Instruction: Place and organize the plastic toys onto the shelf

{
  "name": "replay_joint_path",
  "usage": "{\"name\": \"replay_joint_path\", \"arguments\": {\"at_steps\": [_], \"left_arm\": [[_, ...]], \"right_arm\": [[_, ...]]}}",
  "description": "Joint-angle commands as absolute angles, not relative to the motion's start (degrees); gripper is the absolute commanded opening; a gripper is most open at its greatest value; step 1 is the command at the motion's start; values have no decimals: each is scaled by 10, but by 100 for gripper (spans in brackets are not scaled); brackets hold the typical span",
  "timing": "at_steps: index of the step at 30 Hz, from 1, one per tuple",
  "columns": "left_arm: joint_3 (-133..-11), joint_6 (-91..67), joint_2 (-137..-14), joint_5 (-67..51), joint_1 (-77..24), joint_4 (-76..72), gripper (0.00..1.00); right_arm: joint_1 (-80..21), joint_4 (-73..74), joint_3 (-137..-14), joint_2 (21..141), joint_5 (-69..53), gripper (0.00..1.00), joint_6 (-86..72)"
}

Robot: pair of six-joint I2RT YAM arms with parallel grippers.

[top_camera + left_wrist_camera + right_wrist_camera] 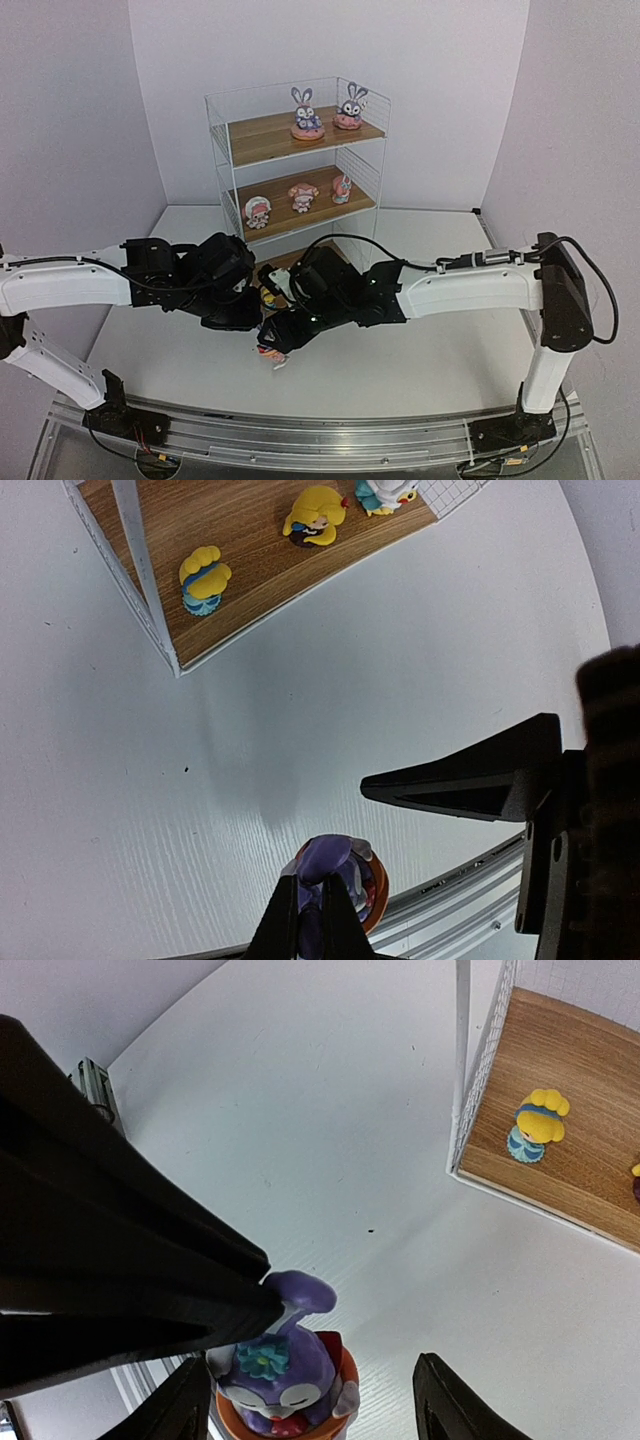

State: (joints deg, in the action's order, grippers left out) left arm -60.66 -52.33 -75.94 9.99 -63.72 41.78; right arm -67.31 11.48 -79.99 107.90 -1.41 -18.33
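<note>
A purple bunny figurine [285, 1380] with an orange-pink base is near the table's front edge; it also shows in the top view [270, 352]. My left gripper [312, 888] is shut on one of its ears [330, 858]. My right gripper [315, 1400] is open, with one finger on each side of the bunny and not touching it. Both grippers meet in the top view [272, 335]. The white wire shelf [222, 105] holds two bunnies [307, 115] on its top board and three pink-white figures [303, 196] on its middle board.
The bottom board [250, 560] holds two yellow figurines [205, 578] and a white one [385, 492] at floor level; one yellow figurine shows in the right wrist view [535, 1120]. The metal rail [320, 435] runs along the table's front edge. Both arms cross in front of the shelf.
</note>
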Motion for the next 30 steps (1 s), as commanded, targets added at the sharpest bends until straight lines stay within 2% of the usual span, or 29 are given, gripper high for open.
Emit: {"name": "replay_joint_path", "arguments": {"at_steps": [1, 6, 24, 30], "left_arm": [[-634, -524, -760, 102, -640, 390, 0], [-634, -526, -760, 102, -640, 380, 0], [-636, -537, -761, 123, -640, 378, 0], [-634, -537, -752, 119, -640, 373, 0]], "right_arm": [[-679, 118, -835, 1099, -26, 66, -186], [-681, 119, -840, 1109, -27, 57, -188], [-685, 119, -829, 1114, -43, 59, -191], [-687, 119, -824, 1107, -29, 54, -180]]}}
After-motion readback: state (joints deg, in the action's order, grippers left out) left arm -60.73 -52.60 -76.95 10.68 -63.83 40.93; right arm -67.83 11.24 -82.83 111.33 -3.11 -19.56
